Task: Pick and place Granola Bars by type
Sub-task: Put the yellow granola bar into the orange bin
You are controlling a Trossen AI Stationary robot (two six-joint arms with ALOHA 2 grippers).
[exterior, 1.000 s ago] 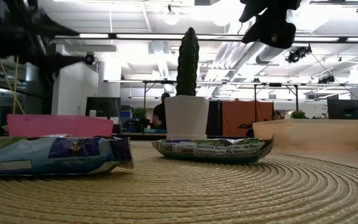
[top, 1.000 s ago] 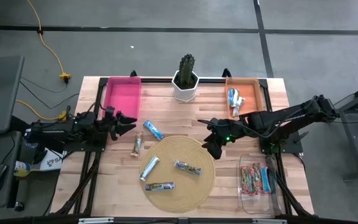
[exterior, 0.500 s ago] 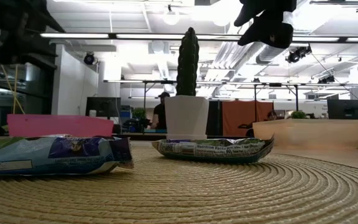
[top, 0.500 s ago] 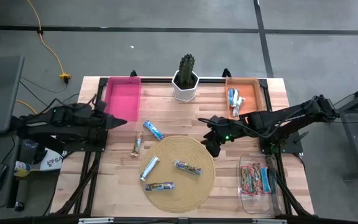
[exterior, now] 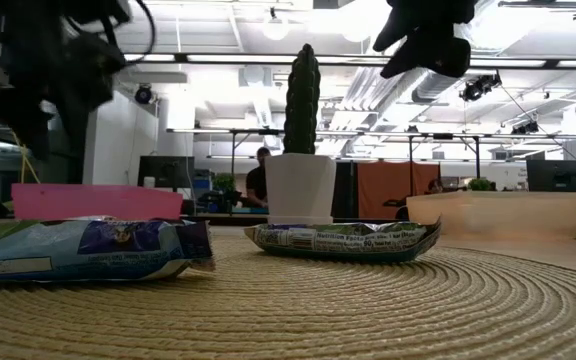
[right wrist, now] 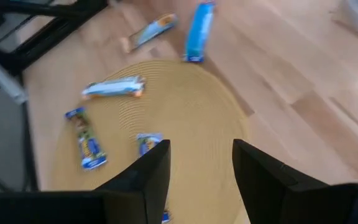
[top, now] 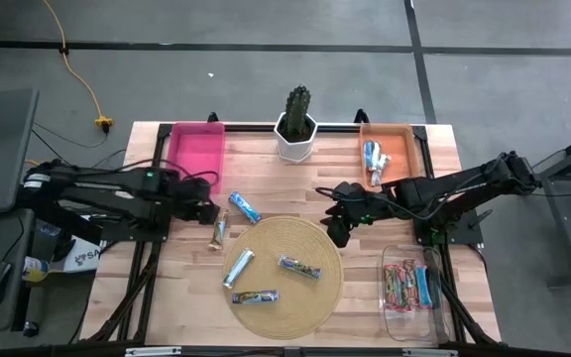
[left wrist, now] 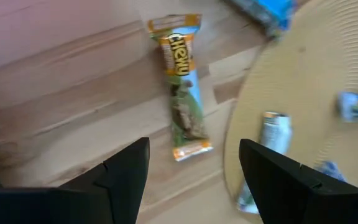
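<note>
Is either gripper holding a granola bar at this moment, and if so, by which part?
Nothing is held. The left gripper is open above the tan Chewy bar on the wood; the right gripper is open and empty over the woven mat.

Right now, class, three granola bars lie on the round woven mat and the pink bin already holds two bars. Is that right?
Not quite. Three bars do lie on the woven mat, but the pink bin holds none; it is empty. The high view shows this.
</note>
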